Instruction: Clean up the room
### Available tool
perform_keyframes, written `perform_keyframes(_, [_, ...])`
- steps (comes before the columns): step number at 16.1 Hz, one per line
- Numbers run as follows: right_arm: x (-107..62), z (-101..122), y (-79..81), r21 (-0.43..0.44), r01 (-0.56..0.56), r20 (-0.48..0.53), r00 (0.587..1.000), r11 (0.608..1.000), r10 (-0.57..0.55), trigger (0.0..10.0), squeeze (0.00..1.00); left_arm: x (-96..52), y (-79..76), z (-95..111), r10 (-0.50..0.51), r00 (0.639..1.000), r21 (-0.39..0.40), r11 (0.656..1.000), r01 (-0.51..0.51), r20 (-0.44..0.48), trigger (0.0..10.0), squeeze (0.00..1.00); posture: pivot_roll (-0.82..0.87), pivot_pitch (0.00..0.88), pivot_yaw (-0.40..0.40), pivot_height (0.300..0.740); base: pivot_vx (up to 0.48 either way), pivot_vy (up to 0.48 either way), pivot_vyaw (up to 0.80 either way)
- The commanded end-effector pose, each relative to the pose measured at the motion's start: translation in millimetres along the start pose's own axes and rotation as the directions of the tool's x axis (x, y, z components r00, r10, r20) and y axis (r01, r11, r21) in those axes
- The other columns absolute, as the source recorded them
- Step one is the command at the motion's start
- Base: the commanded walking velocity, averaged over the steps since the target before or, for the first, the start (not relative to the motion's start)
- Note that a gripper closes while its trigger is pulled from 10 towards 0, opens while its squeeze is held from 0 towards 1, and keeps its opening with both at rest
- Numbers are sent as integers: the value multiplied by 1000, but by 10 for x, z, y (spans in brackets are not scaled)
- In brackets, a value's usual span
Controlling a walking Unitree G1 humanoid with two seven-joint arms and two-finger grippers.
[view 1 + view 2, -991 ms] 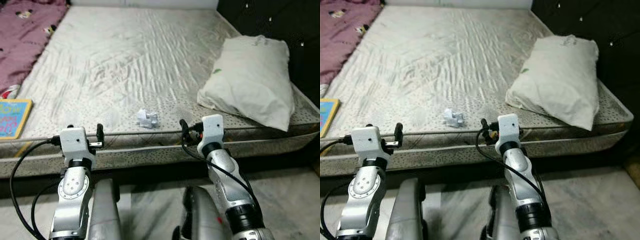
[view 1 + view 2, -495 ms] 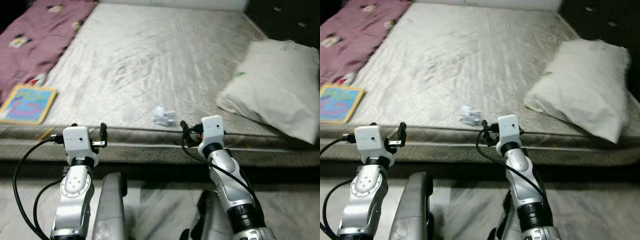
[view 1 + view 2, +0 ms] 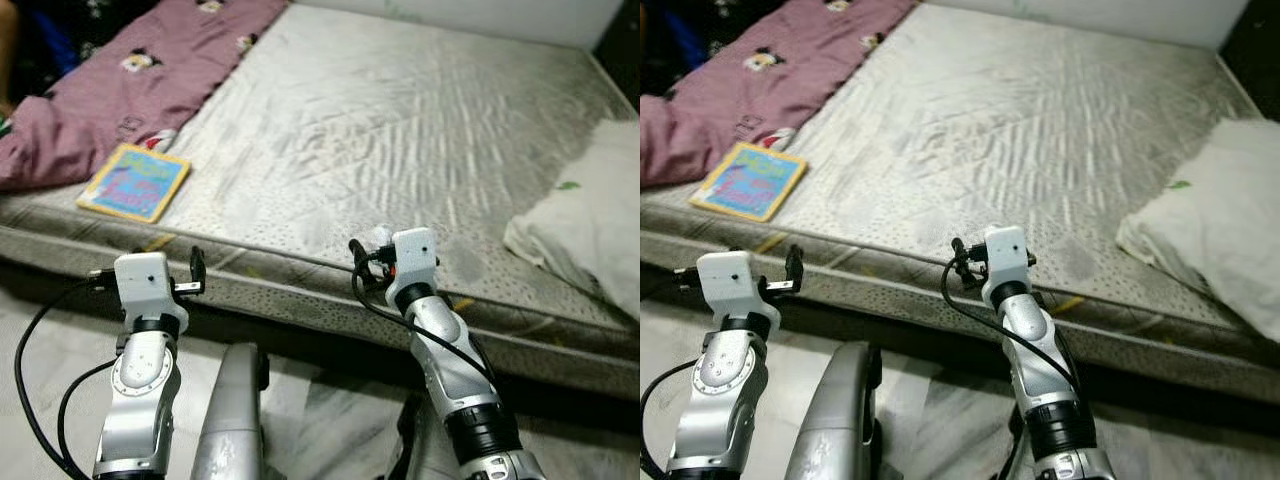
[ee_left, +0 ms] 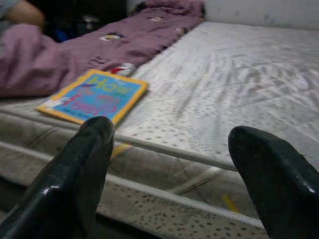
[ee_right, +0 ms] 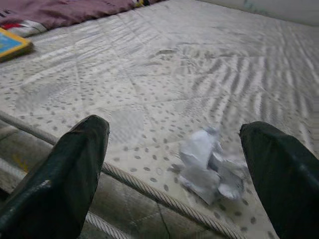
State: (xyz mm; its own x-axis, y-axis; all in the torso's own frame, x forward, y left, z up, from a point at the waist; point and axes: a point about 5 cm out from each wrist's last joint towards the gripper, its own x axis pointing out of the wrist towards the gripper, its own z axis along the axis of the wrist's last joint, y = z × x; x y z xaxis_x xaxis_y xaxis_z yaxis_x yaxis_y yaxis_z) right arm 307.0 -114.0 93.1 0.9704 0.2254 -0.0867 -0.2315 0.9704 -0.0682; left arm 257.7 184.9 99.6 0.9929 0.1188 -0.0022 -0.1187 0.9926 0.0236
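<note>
A crumpled white paper [image 5: 209, 164] lies on the grey dotted mattress [image 3: 400, 130] close to its front edge. My right gripper [image 5: 174, 169] hovers just in front of that edge, open, with the paper straight ahead between its fingers and apart from them. In the left eye view the paper [image 3: 378, 236] peeks out behind the right wrist. A yellow and blue book [image 3: 135, 182] lies flat near the mattress's left front corner. My left gripper [image 4: 169, 164] is open and holds nothing, level with the bed edge, with the book [image 4: 94, 97] ahead of it to the left.
A purple blanket [image 3: 130, 90] is bunched along the left side of the bed. A white pillow [image 3: 590, 225] rests at the right edge. Part of a person [image 4: 20, 10] shows beyond the blanket. Pale floor [image 3: 940, 420] runs under my arms in front of the bed.
The whole picture has shifted as the camera swung left: book and blanket came further into view, the pillow slid to the right edge. Both arms keep the same pose, grippers open.
</note>
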Motion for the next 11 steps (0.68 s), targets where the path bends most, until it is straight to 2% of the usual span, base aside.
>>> perform_keyframes(1, [-16, -38, -35, 0, 6, -19, 1000, 1000, -6, 10000, 0, -5, -26, -1, -11, 1000, -9, 1000, 11, -1, 10000, 0, 95, 41, -65, 531, 311, 0, 0])
perform_keyframes(9, [-4, -33, -35, 8, 4, -20, 1000, 1000, -4, 10000, 0, 8, -28, -7, -18, 1000, -22, 1000, 18, -12, 10000, 0, 93, 55, -64, 531, 342, 0, 0])
perform_keyframes(11, [-4, -37, -38, 13, 6, -23, 1000, 1000, -6, 10000, 0, 9, -32, 9, -22, 1000, -20, 1000, 22, 1, 10000, 0, 92, 60, -64, 531, 127, 0, 0])
